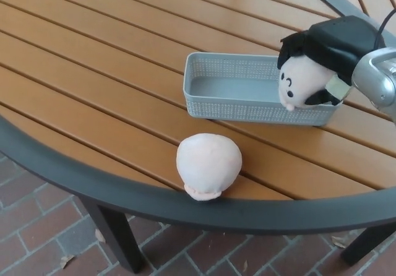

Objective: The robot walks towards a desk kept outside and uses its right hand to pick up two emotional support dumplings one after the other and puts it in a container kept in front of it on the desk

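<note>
Right hand (331, 50) clamped on a dumpling (303, 84), held over the container's (247, 90) 3 o'clock end. Second dumpling (208, 163) at 7 o'clock of container, well apart from hand.

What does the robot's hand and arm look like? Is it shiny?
Only the right hand shows. It is black and chunky, with thick, rounded fingers. Behind it the forearm is shiny silver-grey metal, smooth and rounded. A thin black cable loops above the wrist. The left hand is out of the picture.

Slatted wooden table (93, 90), brick paving (37, 232), daylight
</note>
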You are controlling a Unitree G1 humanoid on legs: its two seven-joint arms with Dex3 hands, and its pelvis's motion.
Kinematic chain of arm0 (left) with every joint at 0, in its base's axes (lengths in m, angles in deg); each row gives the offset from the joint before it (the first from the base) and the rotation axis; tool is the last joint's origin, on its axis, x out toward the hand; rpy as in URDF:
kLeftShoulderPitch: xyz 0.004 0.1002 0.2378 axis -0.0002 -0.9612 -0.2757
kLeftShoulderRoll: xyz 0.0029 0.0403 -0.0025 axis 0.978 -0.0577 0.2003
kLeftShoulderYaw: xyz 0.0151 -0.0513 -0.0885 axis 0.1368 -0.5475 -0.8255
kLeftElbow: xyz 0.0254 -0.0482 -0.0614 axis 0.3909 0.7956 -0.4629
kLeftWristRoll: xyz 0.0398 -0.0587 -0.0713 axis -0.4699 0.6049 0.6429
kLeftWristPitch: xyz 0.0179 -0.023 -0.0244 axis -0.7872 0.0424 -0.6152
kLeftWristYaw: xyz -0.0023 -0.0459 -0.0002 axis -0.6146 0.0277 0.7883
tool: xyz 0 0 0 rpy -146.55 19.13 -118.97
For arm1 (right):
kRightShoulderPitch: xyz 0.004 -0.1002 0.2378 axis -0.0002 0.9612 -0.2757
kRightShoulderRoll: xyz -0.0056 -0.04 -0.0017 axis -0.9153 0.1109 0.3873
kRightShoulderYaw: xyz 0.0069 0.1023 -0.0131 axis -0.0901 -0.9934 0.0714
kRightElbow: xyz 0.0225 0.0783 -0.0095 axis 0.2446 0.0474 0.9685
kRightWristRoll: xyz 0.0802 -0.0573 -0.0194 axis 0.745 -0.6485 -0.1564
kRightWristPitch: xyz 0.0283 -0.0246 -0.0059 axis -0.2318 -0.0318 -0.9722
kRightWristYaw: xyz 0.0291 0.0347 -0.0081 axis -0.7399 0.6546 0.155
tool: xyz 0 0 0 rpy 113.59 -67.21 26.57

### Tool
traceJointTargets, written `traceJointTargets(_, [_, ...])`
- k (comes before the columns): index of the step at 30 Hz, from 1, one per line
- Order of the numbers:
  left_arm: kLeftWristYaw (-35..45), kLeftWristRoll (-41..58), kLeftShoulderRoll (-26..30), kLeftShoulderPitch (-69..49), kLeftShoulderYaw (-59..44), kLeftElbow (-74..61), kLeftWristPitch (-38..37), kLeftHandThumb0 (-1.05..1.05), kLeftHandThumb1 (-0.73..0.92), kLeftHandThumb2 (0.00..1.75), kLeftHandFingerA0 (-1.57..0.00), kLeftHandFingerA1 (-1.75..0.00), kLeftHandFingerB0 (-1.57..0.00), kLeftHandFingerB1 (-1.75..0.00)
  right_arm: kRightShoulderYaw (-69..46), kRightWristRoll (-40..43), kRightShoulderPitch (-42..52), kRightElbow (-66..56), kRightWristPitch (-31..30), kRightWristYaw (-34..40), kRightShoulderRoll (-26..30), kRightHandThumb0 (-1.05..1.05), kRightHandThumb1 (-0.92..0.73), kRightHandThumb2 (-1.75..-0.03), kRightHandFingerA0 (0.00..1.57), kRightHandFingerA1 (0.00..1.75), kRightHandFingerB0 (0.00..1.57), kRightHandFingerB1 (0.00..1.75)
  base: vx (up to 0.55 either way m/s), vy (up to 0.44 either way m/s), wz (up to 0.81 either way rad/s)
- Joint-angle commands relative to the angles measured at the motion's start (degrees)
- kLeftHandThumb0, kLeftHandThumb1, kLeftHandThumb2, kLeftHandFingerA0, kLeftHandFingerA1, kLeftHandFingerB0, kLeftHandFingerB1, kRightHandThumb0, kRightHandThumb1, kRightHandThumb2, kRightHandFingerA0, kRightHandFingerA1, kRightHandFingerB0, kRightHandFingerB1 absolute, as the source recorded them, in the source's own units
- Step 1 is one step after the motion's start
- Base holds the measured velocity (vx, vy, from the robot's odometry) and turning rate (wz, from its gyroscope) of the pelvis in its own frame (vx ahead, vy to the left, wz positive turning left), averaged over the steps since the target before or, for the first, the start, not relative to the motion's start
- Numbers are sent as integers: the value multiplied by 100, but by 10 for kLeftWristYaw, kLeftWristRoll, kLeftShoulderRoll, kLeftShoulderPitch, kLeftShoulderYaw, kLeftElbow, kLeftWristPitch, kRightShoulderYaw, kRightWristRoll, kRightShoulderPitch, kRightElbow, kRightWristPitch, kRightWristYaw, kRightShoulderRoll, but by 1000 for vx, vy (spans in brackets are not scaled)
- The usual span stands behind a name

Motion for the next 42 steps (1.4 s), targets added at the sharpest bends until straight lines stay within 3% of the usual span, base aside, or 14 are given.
traceJointTargets(1, [3, 7, 2, -6, -3, 1, -22, -20, -19, 81, -134, -122, -135, -121, -1, -8, -13, 26, -28, 25, -11, -28, -62, -62, 77, 153, 85, 73, 0, 0, 0])
traceJointTargets(7, [2, 8, -1, -12, -4, 1, -19, -20, -17, 82, -132, -122, -132, -120, -8, -8, -20, 29, -54, 53, -28, -29, -61, -63, 79, 154, 83, 74, 0, 0, 0])
traceJointTargets(13, [8, 11, -5, -16, -7, 3, -24, -19, -17, 82, -132, -122, -133, -120, -4, -18, -26, 33, -68, 97, -44, -33, -61, -61, 78, 128, 75, 67, 0, 0, 0])
traceJointTargets(15, [5, 4, -6, -23, -1, 1, -30, -21, -18, 81, -132, -122, -134, -120, -16, -8, -30, 37, -59, 126, -51, -17, -65, -69, 77, 107, 65, 57, 0, 0, 0])
traceJointTargets(16, [5, 6, -6, -21, -2, 3, -27, -96, -13, 132, -149, -109, -156, -73, -15, -10, -33, 34, -59, 126, -49, -19, -67, -69, 75, 120, 63, 61, 0, 0, 0])
traceJointTargets(18, [5, 6, -6, -21, -2, 4, -27, -96, -13, 132, -149, -109, -156, -73, -15, -11, -34, 34, -59, 126, -49, -19, -67, -69, 75, 120, 63, 61, 0, 0, 0])
traceJointTargets(19, [7, 6, -6, -24, -1, 4, -30, -21, -18, 80, -132, -122, -134, -120, -16, -7, -34, 32, -53, 128, -48, -22, -68, -71, 76, 123, 62, 62, 0, 0, 0])
traceJointTargets(21, [8, 2, -6, -27, 2, 3, -33, -22, -17, 80, -133, -121, -135, -120, -23, 2, -34, 28, -43, 122, -47, -20, -67, -81, 78, 105, 69, 67, 0, 0, 0])
traceJointTargets(31, [10, 5, -8, -31, 4, 0, -37, -22, -19, 79, -134, -122, -136, -120, -35, 15, -35, 12, -35, 92, -43, -21, -70, -81, 83, 103, 76, 73, 0, 0, 0])
traceJointTargets(33, [7, 3, -7, -28, 6, 0, -34, -21, -18, 80, -132, -121, -133, -119, -24, 2, -43, 29, -66, 60, -39, -21, -66, -65, 83, 116, 73, 61, 0, 0, 0])
traceJointTargets(35, [7, -1, -6, -27, 9, 1, -37, -21, -18, 80, -132, -121, -133, -119, 0, -25, -51, 38, -86, 42, -32, -26, -65, -62, 73, 95, 61, 44, 0, 0, 0])
traceJointTargets(40, [9, 1, -4, -24, 9, 2, -38, -21, -18, 80, -132, -121, -133, -119, 20, -34, -56, 40, -93, 38, -26, -26, -65, -62, 73, 95, 61, 44, 0, 0, 0])
traceJointTargets(41, [12, 3, -4, -23, 8, 4, -37, -105, -3, 111, -144, -112, -144, -91, 33, -45, -58, 38, -98, 22, -23, -43, -62, -59, 20, 42, 28, 31, 0, 0, 0])
traceJointTargets(42, [14, 4, -3, -22, 7, 5, -37, -105, -3, 111, -144, -112, -144, -91, 43, -54, -59, 37, -103, 9, -22, -43, -62, -59, 20, 42, 28, 31, 0, 0, 0])
